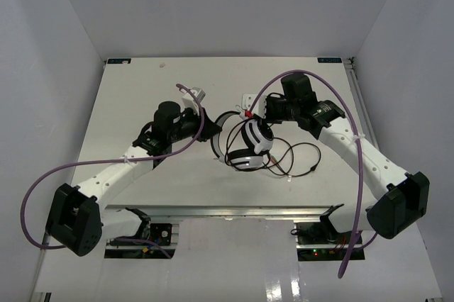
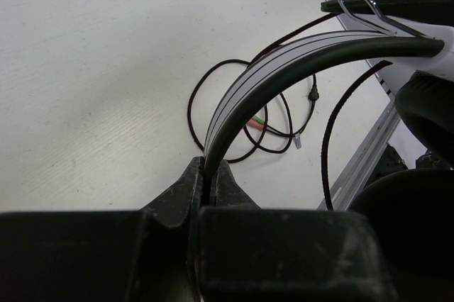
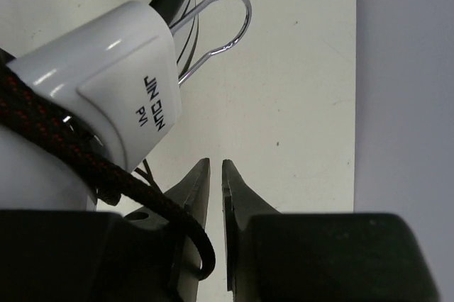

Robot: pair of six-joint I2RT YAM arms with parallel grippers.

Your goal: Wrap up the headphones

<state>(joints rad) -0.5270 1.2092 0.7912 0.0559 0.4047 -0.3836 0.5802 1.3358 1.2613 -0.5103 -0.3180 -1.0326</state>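
Nearest, the left tool (image 2: 208,171) pinches the headphones (image 1: 252,142) by the headband (image 2: 284,61) over the counter (image 1: 142,89). The right tool (image 3: 216,171), nearly pressed together beside the cord (image 3: 71,146), should wind slack snugly without tugging.

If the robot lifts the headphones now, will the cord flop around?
Probably floppy: the cord lies in loose loops on the table, so it would likely dangle. The headband looks stiffer, holding its curve while pinched in the left gripper.
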